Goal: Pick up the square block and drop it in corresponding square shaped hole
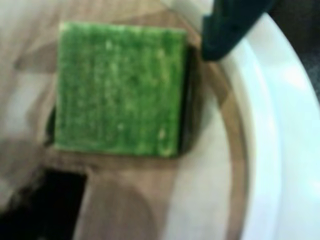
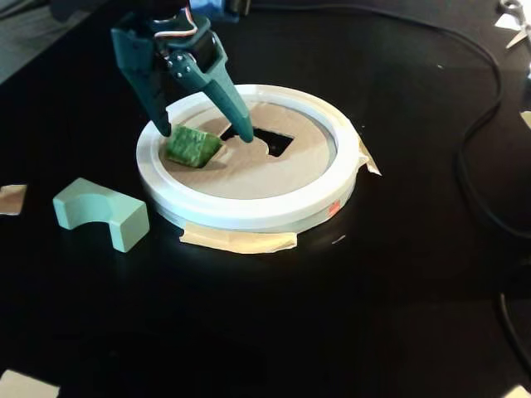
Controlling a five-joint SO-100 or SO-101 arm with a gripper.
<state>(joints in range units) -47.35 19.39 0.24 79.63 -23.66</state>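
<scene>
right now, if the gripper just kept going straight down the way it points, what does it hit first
Probably the square block, sitting tilted between the open fingers of the gripper; the fingertips themselves would meet the tan disc.

You're looking at a hobby or lab bench: a black tabletop (image 2: pixel 390 274) with loose black cables (image 2: pixel 477 133) trailing across it, masking tape (image 2: pixel 241 240) holding down the white ring (image 2: pixel 249 211), and paper scraps (image 2: pixel 12 199) at the edges.

Block: the square block (image 2: pixel 192 146) sits tilted on the tan disc (image 2: pixel 274 174), seemingly partly sunk in the square shaped hole (image 2: pixel 199 157).
Gripper: the gripper (image 2: pixel 207 133) straddles it, jaws parted (teal).
Counter: the arch block (image 2: pixel 101 213) lies beside the white ring (image 2: pixel 249 217).
</scene>
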